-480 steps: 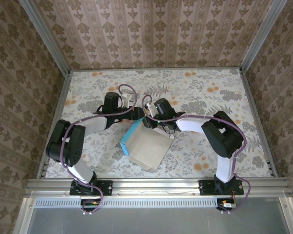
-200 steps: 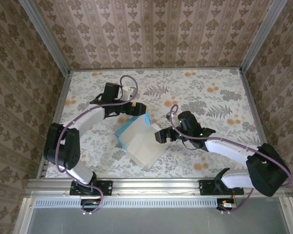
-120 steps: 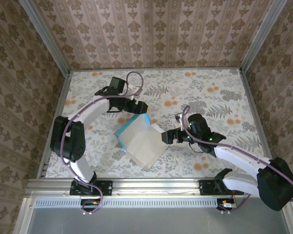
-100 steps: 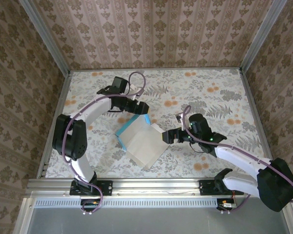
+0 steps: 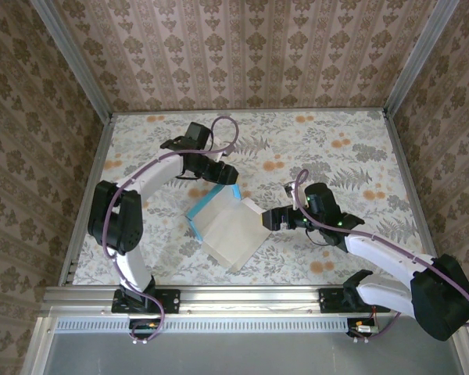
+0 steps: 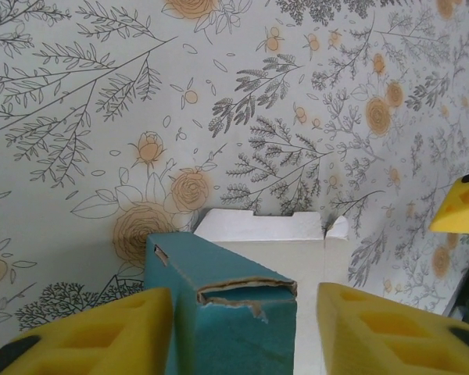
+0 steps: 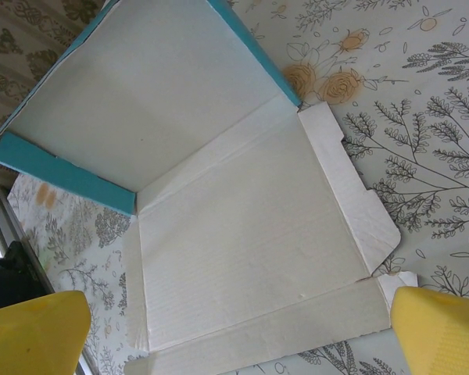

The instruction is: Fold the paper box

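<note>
On the table (image 5: 336, 156) the paper box (image 5: 230, 238) lies diagonally, white upward.

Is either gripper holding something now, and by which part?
Nothing is held yet. The left gripper straddles the paper box's raised turquoise wall, a gap showing; the right gripper stands open, empty.

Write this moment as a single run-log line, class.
paper box: partly folded, white inside up | left pincer: open, astride its turquoise wall | right pincer: open, facing the white inside
</note>
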